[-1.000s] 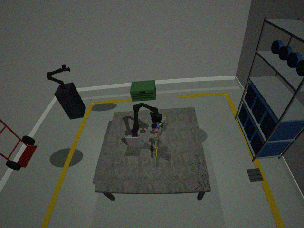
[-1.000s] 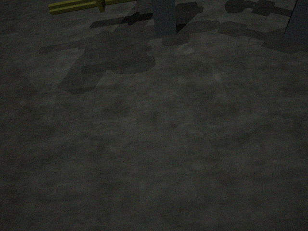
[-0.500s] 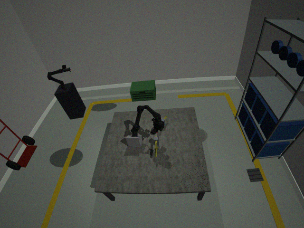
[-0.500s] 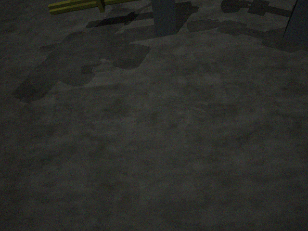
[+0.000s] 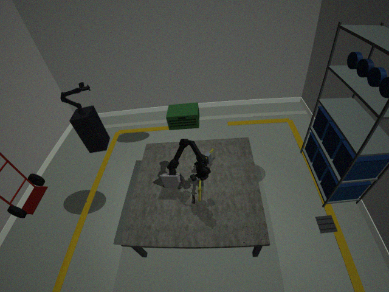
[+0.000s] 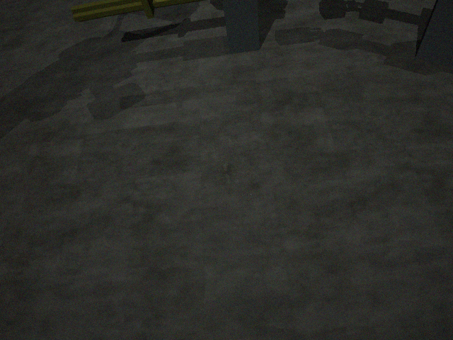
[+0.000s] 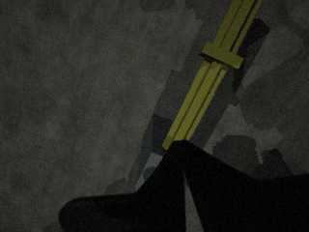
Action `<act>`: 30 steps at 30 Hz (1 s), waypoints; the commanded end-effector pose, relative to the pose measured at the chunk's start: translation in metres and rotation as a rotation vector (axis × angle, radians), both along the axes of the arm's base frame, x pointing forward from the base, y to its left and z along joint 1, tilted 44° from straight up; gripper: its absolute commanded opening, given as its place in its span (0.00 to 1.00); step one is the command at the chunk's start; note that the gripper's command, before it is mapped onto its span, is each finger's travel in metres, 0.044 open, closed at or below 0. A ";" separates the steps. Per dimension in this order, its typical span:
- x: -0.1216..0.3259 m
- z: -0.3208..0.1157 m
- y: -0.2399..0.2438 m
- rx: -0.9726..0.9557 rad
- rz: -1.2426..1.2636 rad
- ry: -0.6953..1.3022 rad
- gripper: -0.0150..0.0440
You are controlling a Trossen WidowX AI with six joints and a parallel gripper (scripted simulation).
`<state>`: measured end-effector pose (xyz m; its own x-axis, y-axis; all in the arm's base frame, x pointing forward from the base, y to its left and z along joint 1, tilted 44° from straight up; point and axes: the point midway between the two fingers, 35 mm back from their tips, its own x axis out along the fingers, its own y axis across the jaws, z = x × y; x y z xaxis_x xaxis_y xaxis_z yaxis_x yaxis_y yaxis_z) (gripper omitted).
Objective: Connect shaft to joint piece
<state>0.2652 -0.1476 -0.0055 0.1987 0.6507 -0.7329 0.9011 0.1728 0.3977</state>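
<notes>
The second shaft, yellow with a crosswise collar, shows its body sticking out of its grey block. The collar stands out across the shaft. My gripper is shut and empty, its two dark fingers together. In the wrist view the fingertips overlap the shaft's lower part, on the block side of the collar; I cannot tell whether they touch it. The fixed shaft shows behind the arm, at an angle to the second. The hinged joint piece is hidden from every view.
Another block stands at the right edge of the exterior view. The arm's pale base stands on the table left of the shafts. The arm's shadows darken the area around the second shaft.
</notes>
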 end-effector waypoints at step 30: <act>-0.028 -0.111 -0.021 0.112 -0.383 0.342 0.25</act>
